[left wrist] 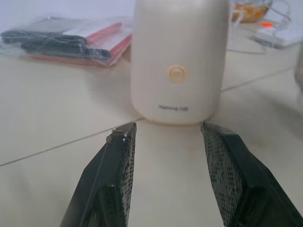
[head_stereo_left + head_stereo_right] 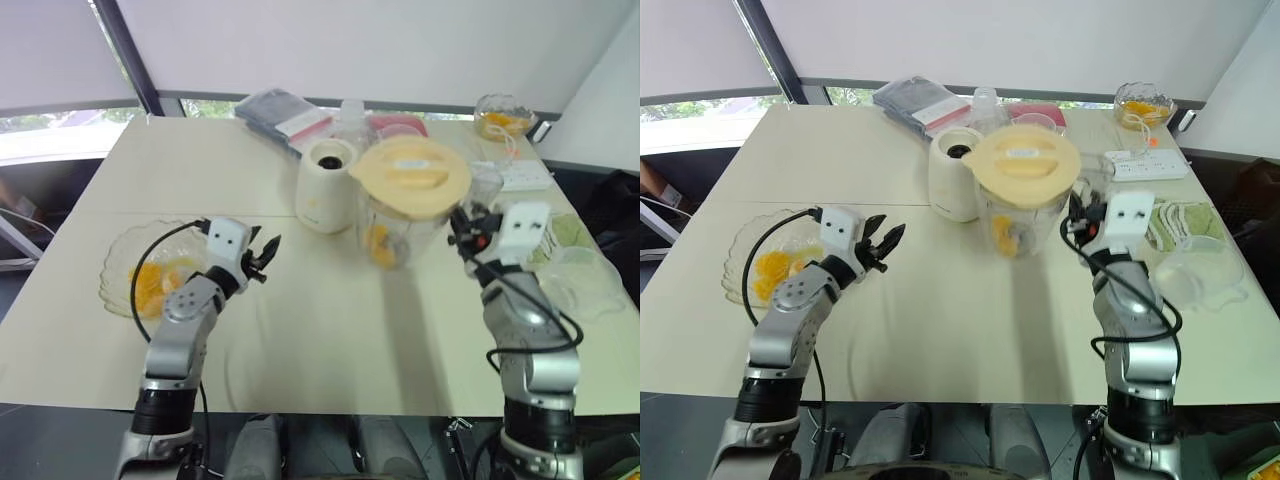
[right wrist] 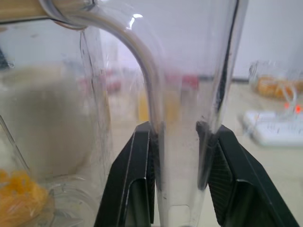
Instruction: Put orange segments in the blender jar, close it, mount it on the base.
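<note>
Right gripper (image 3: 179,142) clamps clear jar handle (image 3: 138,53) | left gripper (image 1: 164,142) spread, empty | rounded cream base (image 1: 177,56)

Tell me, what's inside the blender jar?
At the bottom of the clear blender jar sit orange segments. Its yellow lid covers the top, so how many pieces cannot be counted.

Arms, two: you had silver-grey jointed shells on the left arm (image 2: 185,320) and right arm (image 2: 520,335).
Wrist housing (image 2: 228,240): white and boxy, one per arm.
Cable (image 2: 138,272): black, looped loose beside each forearm.
Left gripper (image 1: 165,130), right gripper (image 3: 177,127): you had two black wedge-shaped fingers each, with pads (image 1: 118,158) cross-hatched in a fine grid.
</note>
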